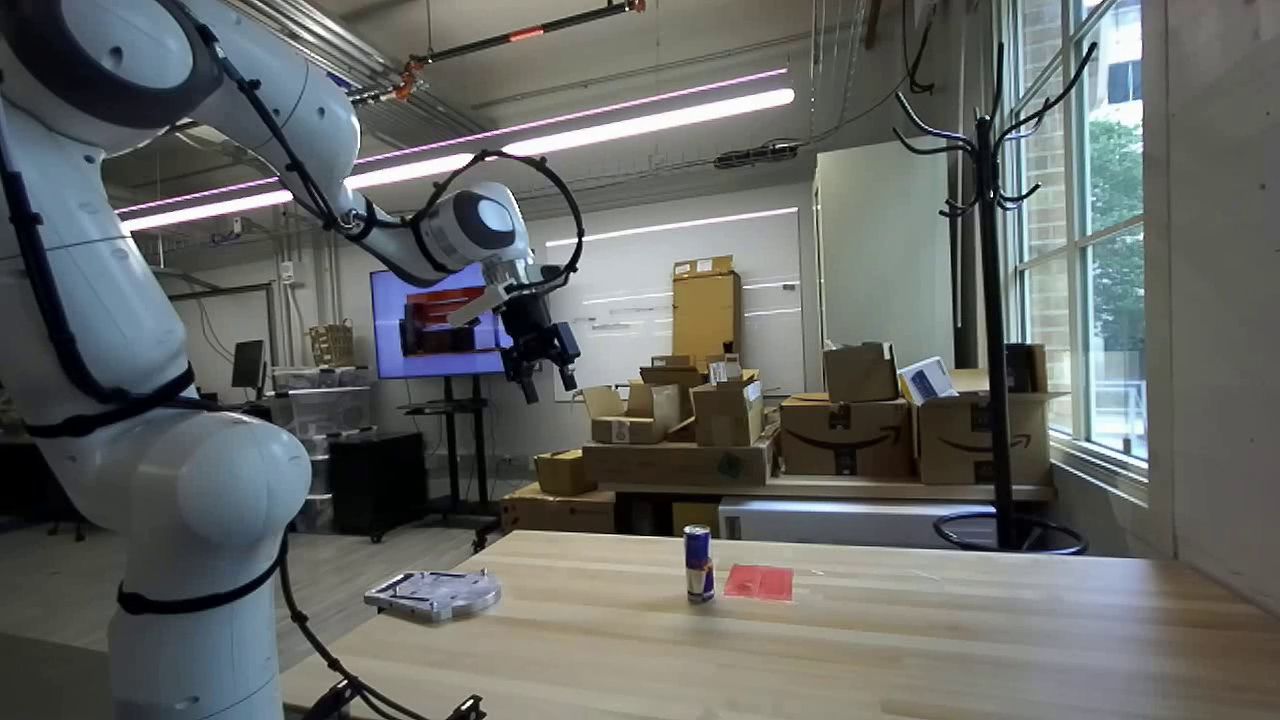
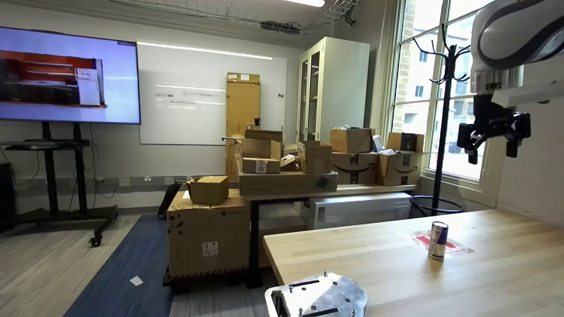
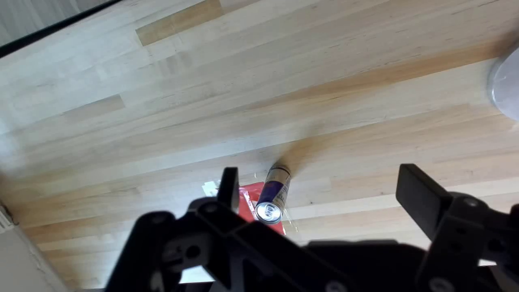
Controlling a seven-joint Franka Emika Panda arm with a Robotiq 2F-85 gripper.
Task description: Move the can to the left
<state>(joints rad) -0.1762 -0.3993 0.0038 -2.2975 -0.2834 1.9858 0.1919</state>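
Observation:
The can (image 1: 699, 564) is slim, dark blue-purple with a paler band, and stands upright on the wooden table (image 1: 900, 650). It shows in an exterior view (image 2: 438, 240) at the right and in the wrist view (image 3: 273, 194) low and left of centre, its silver top facing the camera. My gripper (image 1: 549, 386) is open and empty, high above the table and well apart from the can. It also shows in an exterior view (image 2: 492, 154). In the wrist view the gripper (image 3: 322, 186) has its fingers wide apart, and the can appears between them, nearer the left finger.
A flat red packet (image 1: 758, 582) lies beside the can. It also shows in the wrist view (image 3: 253, 192). A metal plate (image 2: 319, 295) sits at the table's edge near the robot base. Cardboard boxes (image 1: 846, 437) and a black coat rack (image 1: 990, 300) stand beyond the table.

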